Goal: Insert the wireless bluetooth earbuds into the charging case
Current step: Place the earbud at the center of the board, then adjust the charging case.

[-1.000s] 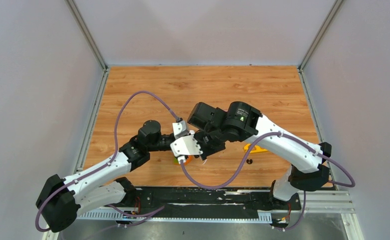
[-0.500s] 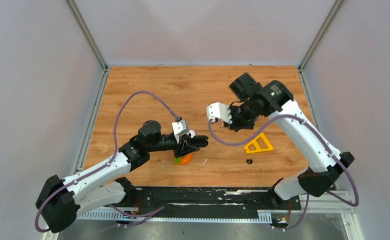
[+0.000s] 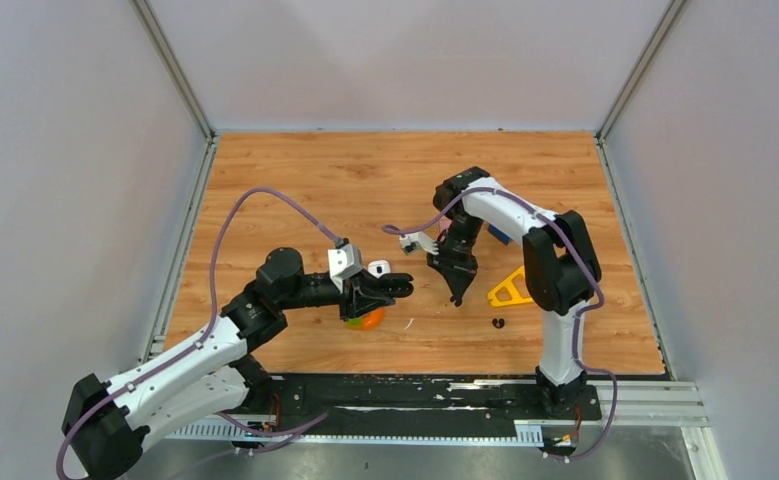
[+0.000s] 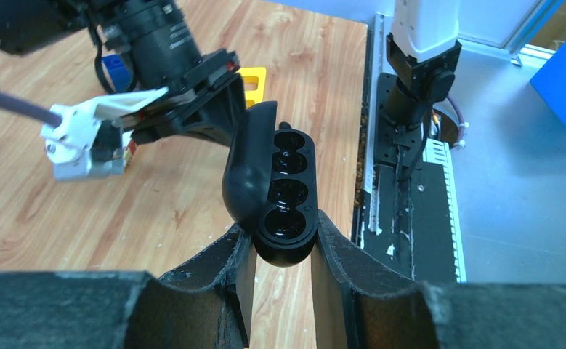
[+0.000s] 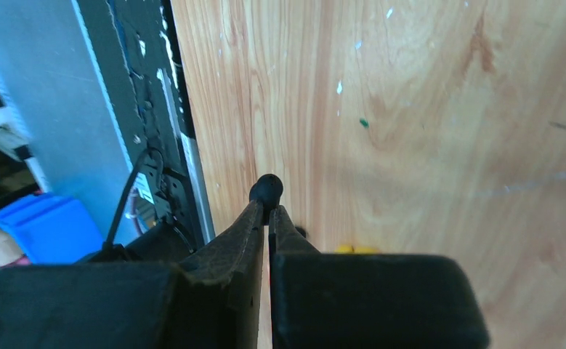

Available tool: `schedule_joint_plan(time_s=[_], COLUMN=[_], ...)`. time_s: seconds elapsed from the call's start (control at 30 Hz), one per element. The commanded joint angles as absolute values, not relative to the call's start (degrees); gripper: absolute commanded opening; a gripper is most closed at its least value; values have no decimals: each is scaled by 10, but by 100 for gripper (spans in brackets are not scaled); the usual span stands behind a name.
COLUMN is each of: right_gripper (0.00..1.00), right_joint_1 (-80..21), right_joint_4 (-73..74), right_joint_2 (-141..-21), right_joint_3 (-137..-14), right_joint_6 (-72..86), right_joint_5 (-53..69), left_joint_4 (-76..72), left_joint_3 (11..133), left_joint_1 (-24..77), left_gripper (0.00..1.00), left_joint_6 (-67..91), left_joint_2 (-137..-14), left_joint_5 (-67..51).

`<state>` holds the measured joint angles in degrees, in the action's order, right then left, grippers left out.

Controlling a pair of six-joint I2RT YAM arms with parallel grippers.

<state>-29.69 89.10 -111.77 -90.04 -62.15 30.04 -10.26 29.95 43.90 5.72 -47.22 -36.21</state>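
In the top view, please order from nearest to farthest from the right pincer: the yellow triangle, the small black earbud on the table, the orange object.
1-2. The yellow triangle, right of the right pincer, and the small black earbud, right and nearer the bases: too close to call.
3. The orange object, to the left, under the left pincer.

**Right wrist view: black earbud pinched at the fingertips**

The right gripper [image 5: 267, 212] has its two dark fingers [image 5: 236, 240] pressed together, with a small black earbud [image 5: 267, 189] clamped at their tips, its rounded knob projecting past them. Beyond lies the wooden table [image 5: 425, 109], marked by a green speck [image 5: 364, 123]. A black rail [image 5: 149, 80] borders the table on the left. A blue bin [image 5: 43, 225] sits lower left. A sliver of a yellow object [image 5: 354, 249] shows just above the gripper body.
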Motion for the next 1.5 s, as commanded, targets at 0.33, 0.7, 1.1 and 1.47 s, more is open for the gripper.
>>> schedule_joint_plan(time_s=[0.33, 0.7, 1.1, 1.47], right_gripper=[11, 27, 32, 52], right_joint_1=[-294, -294, -251, -261], right_joint_4=[796, 727, 775, 639], right_joint_2=[-1220, -1217, -1058, -847], right_joint_3=[-898, -868, -993, -892], right_joint_6=[-525, -469, -439, -350], right_joint_5=[387, 371, 407, 542], left_joint_4=[-136, -135, -137, -132], left_joint_3=[293, 294, 294, 289], left_joint_1=[442, 442, 442, 442], left_gripper=[0, 0, 0, 0], left_joint_6=[60, 62, 59, 45], left_joint_2=[-488, -498, -500, -487], left_joint_5=[-406, -412, -408, -366])
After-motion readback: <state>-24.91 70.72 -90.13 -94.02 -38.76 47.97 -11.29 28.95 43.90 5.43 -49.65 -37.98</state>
